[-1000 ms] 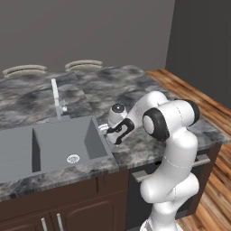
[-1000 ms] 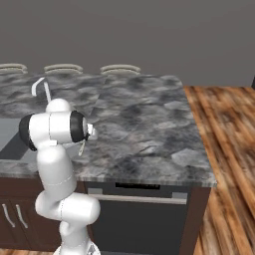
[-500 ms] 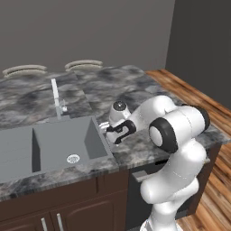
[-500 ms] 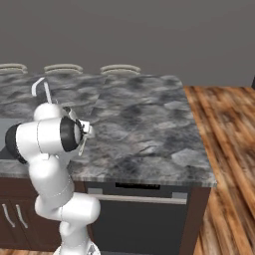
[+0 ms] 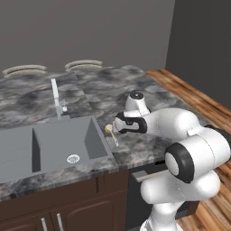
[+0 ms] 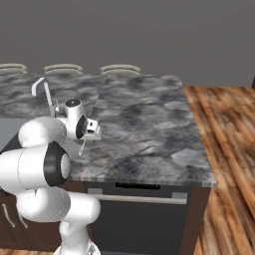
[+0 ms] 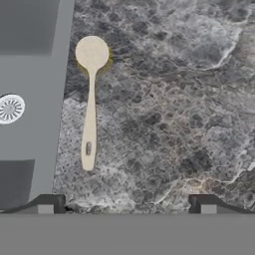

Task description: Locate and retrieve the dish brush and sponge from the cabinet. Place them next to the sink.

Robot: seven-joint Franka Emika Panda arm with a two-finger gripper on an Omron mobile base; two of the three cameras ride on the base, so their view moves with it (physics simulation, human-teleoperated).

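With my two-finger gripper spread wide and empty, the cream-headed, tan wooden-handled dish brush lies below me beside the grey double-basin sink. I have lifted up, clear, and should now fetch the sponge.

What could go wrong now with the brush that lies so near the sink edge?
The dish brush lies flat on the stone, close beside the sink rim; a small nudge might push it into the basin. The open gripper is already well clear above it, so a move away should not brush it.
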